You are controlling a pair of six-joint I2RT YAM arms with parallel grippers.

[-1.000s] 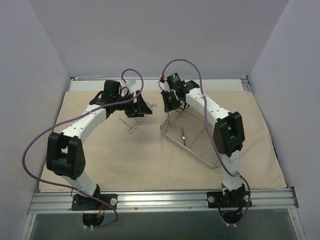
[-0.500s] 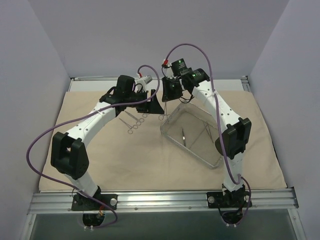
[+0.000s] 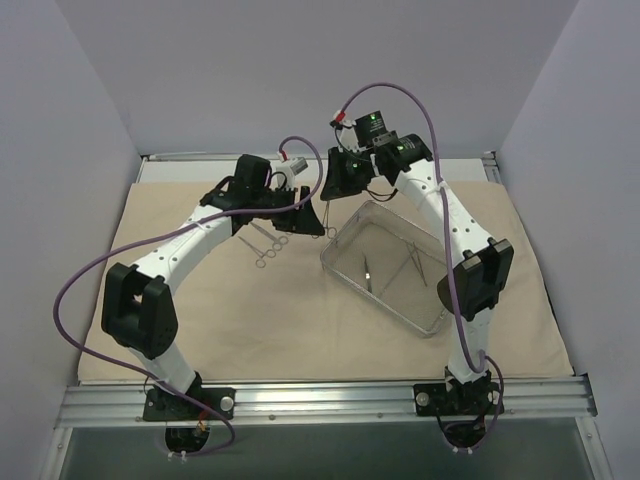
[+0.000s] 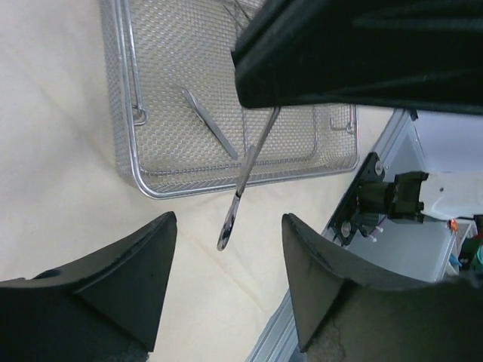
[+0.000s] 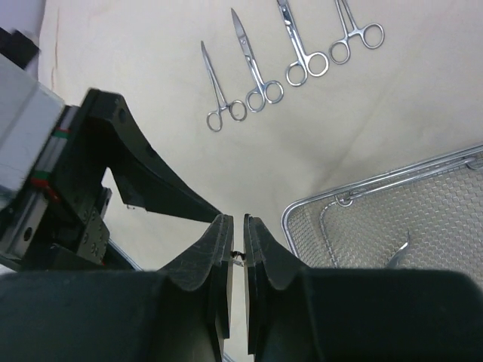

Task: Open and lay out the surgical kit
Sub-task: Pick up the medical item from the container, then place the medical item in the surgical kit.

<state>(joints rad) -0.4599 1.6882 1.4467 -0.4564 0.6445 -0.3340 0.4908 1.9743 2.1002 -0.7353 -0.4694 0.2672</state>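
Beige cloth wrap (image 3: 250, 320) covered worktop. On it sat wire-mesh tray (image 3: 330, 264) R of centre, w/ four ring-handled instruments (image 5: 260, 75) in a row to its L. Farther back, R pincer (image 5: 235, 243) pinched a thin steel instrument (image 4: 245, 170), which hung down. L pincer (image 4: 228, 222) stood spread wide beside it, empty.

Bright, even light; soft faint shadows; sharp wire-mesh tray (image 4: 162, 151); close-up left hand (image 4: 226, 222) slightly blurred.

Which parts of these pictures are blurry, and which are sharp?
Left wrist view: left claw dark and soft, mesh tray and hanging instrument crisp. Right wrist view: right claw soft up close, ring-handled tools on the cloth sharp. Top view: even light, faint shadows, no strong glare.
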